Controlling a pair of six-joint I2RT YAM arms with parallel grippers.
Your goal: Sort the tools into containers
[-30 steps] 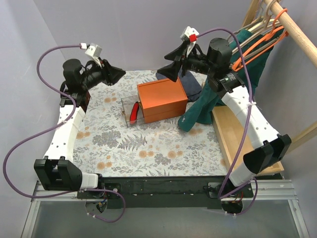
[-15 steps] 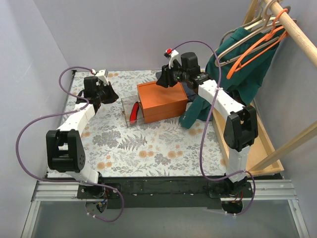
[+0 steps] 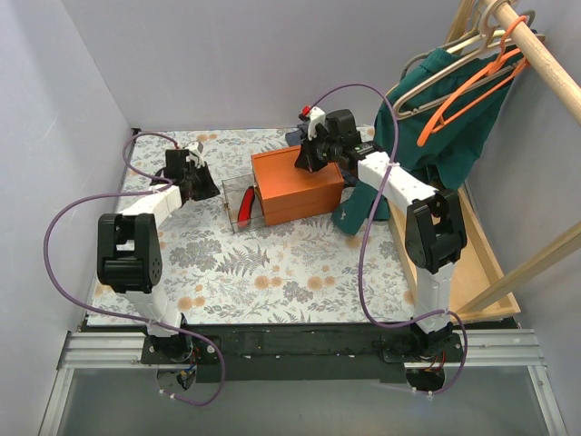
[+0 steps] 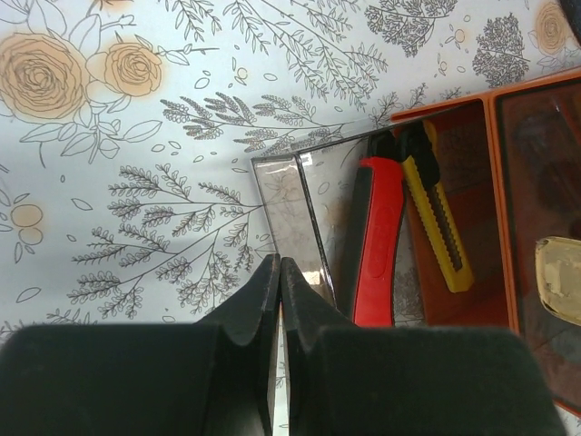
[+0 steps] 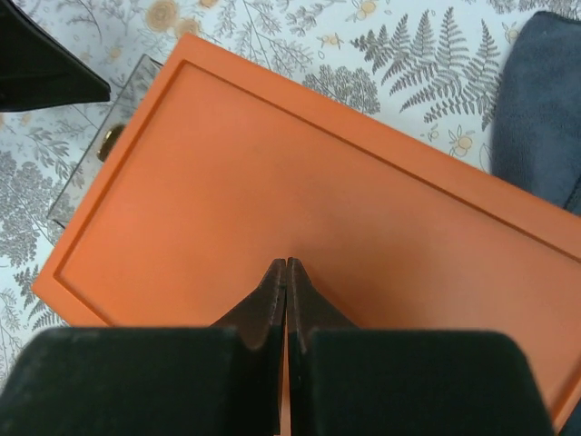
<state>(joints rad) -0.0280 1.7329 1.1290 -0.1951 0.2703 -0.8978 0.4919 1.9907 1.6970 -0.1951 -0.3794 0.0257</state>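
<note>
The orange box (image 3: 298, 184) stands at the middle back of the table, its flat lid (image 5: 318, 182) filling the right wrist view. My right gripper (image 3: 302, 161) hovers just over that lid, shut and empty (image 5: 287, 263). Out of the orange box's left end sticks its clear drawer (image 3: 238, 205). Inside it lie a chunky red-handled tool (image 4: 377, 241) and a yellow-handled tool (image 4: 438, 218). My left gripper (image 3: 210, 186) is low beside the clear drawer's left wall (image 4: 281, 213), shut with nothing between its fingers (image 4: 280, 265).
A dark blue cloth (image 5: 540, 100) lies behind the orange box. A green garment (image 3: 440, 136) and an orange hanger (image 3: 472, 82) hang from a wooden rail (image 3: 540, 50) at the right. Below them a long wooden tray (image 3: 477, 272) runs along the right edge.
Both arms have folded down from high above the table. The right gripper has shut and now sits over the orange lid. The left gripper has dropped beside the clear drawer.
</note>
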